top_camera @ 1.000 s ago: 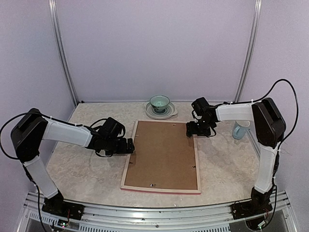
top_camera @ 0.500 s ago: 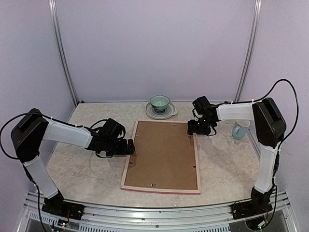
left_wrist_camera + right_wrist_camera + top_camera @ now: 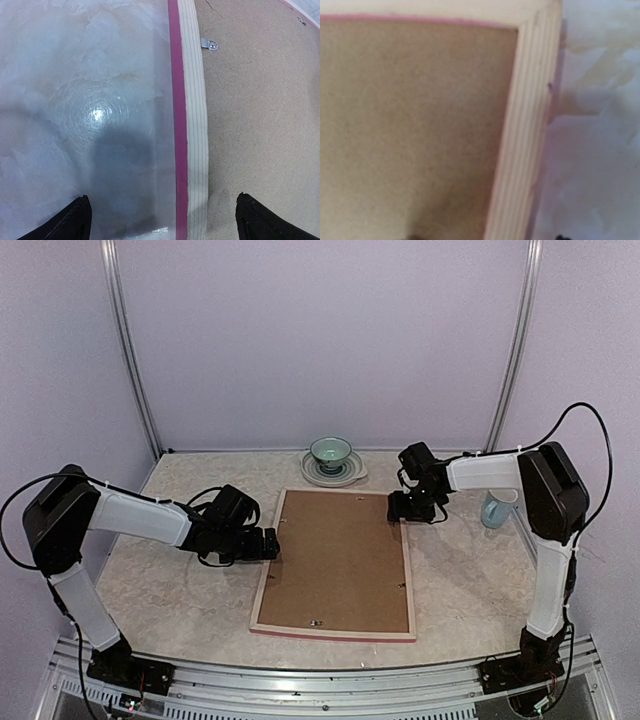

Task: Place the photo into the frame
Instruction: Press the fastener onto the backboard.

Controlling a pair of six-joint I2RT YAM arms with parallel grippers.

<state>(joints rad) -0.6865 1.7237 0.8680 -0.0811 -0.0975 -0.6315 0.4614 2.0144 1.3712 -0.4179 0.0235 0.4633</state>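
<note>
Both at the frame (image 3: 192,125): left gripper (image 3: 162,222) spread wide (holding nothing), gap of right gripper (image 3: 411,508) hidden

Left wrist view: the thin pink-fronted, pale-wood picture frame (image 3: 192,125) runs off the top and bottom edges. Only the black tips of the left gripper (image 3: 162,220) show, set wide apart. Right wrist view: blurred throughout. Top view: the brown fibreboard backing (image 3: 338,560) hides the frame's contents. The finger spacing of the right gripper (image 3: 412,508) is too small to tell.

place: robot test booth | plain lilac walls (image 3: 320,340) | aluminium posts (image 3: 129,350) | marbled tabletop (image 3: 170,585)
</note>
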